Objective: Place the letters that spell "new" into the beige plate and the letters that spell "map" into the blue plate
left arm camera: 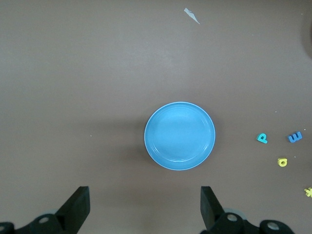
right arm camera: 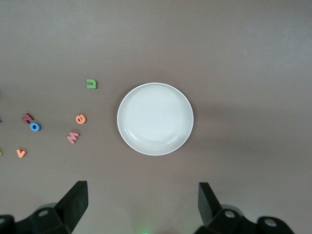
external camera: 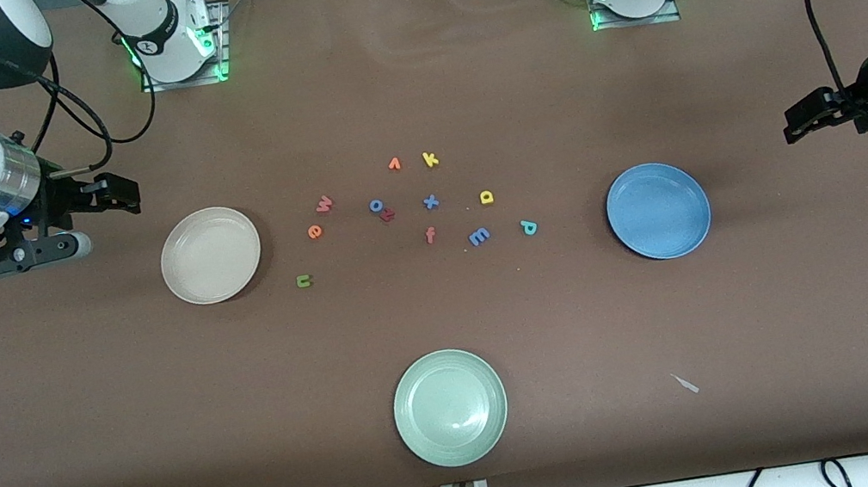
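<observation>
The empty beige plate lies toward the right arm's end. Beside it are the olive n, orange e and pinkish-red w. The empty blue plate lies toward the left arm's end, with the teal p, blue m and yellow a beside it. My right gripper hangs open over bare table beside the beige plate. My left gripper hangs open beside the blue plate.
Other letters lie mid-table: orange v, yellow k, blue o, blue x, salmon f. A pale green plate sits nearest the front camera. A white scrap lies beside it.
</observation>
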`<state>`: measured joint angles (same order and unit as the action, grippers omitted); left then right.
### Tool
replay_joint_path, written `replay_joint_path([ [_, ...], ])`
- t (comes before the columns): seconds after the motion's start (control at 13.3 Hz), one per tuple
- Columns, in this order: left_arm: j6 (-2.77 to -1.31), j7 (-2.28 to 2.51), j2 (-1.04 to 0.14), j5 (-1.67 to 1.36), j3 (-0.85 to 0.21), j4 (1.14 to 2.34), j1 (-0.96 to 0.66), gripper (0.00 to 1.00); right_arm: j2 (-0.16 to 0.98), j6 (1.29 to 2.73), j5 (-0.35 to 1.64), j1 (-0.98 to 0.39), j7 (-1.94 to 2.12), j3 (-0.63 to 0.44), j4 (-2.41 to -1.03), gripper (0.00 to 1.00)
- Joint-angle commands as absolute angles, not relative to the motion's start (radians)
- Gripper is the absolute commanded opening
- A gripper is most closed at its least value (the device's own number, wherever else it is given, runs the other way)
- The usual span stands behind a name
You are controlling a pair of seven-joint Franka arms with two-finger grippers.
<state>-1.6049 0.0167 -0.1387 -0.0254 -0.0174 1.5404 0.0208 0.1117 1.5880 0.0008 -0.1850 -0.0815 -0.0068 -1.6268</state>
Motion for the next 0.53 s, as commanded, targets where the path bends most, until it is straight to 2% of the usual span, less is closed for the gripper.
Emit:
replay_joint_path([
  [0.0, -1.591, 0.005, -0.147, -0.043, -0.014, 1.516, 0.023, 1.00, 0.097, 1.603, 0.012, -0.183, -0.074, -0.003, -1.647, 1.00],
  [0.45, -1.589, 0.005, -0.147, -0.043, -0.014, 1.517, 0.023, 1.00, 0.097, 1.612, 0.012, -0.183, -0.074, -0.003, -1.660, 1.00],
])
